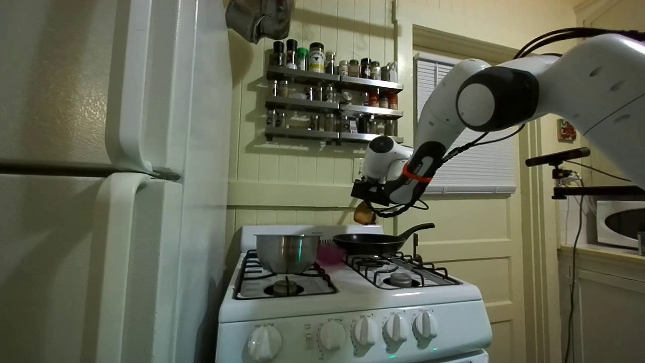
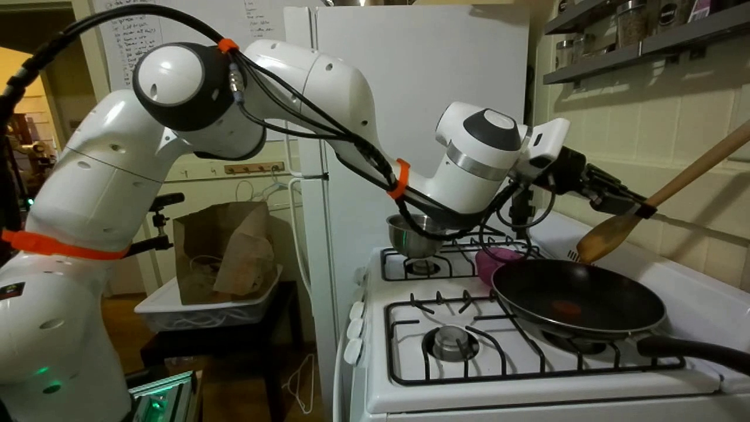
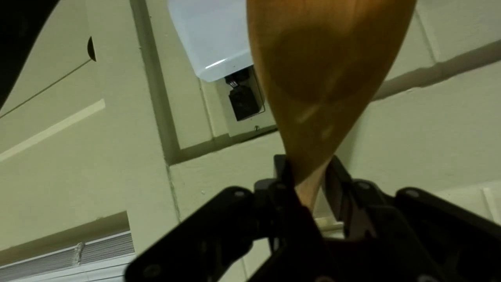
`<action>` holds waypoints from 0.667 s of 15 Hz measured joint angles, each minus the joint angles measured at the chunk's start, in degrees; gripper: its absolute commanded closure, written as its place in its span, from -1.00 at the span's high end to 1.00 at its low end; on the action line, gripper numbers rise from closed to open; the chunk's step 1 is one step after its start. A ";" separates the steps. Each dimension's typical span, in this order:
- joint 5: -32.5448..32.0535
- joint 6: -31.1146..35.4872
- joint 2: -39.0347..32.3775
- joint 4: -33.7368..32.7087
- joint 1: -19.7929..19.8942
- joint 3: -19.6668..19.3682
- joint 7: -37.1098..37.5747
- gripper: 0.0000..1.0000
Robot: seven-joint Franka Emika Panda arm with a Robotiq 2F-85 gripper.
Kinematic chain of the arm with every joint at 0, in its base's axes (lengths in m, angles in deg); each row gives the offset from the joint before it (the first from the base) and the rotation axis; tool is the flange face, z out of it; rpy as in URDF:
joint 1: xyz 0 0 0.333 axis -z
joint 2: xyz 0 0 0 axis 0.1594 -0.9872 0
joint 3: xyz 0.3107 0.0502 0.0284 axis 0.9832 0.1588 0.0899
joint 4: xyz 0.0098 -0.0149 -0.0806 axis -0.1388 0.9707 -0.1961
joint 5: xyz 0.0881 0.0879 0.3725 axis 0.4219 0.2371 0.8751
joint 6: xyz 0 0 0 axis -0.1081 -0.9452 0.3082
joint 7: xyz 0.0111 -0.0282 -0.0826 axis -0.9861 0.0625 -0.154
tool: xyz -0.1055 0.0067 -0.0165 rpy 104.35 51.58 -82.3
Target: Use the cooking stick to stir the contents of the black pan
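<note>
Arching over the stove (image 1: 352, 297), the arm (image 2: 337, 82) slopes toward the back edge. Its gripper (image 3: 308, 168) clasps the cooking stick (image 3: 328, 82).

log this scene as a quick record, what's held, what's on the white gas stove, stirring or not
held: brown wooden cooking stick, flat blade angled down
jaws: shut on the stick just above the blade
pan: shallow round black frying pan, no food visible in it
pot: shiny rounded steel pot
between them: pink object, partly hidden
stirring: no, blade clear of the pan
</note>
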 measured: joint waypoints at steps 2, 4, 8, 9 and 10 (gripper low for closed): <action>0.00 0.00 0.45 -0.03 0.36 -0.13 -0.38 -0.87; -0.03 0.00 0.24 0.01 0.35 -0.15 -0.62 -0.87; -0.17 -0.09 -1.10 1.09 -0.64 -0.39 -0.66 -0.87; -0.20 -0.30 -1.57 1.41 -0.98 -0.68 -0.65 -0.87; -0.20 -0.54 -2.00 1.73 -1.32 -1.02 -0.63 -0.87</action>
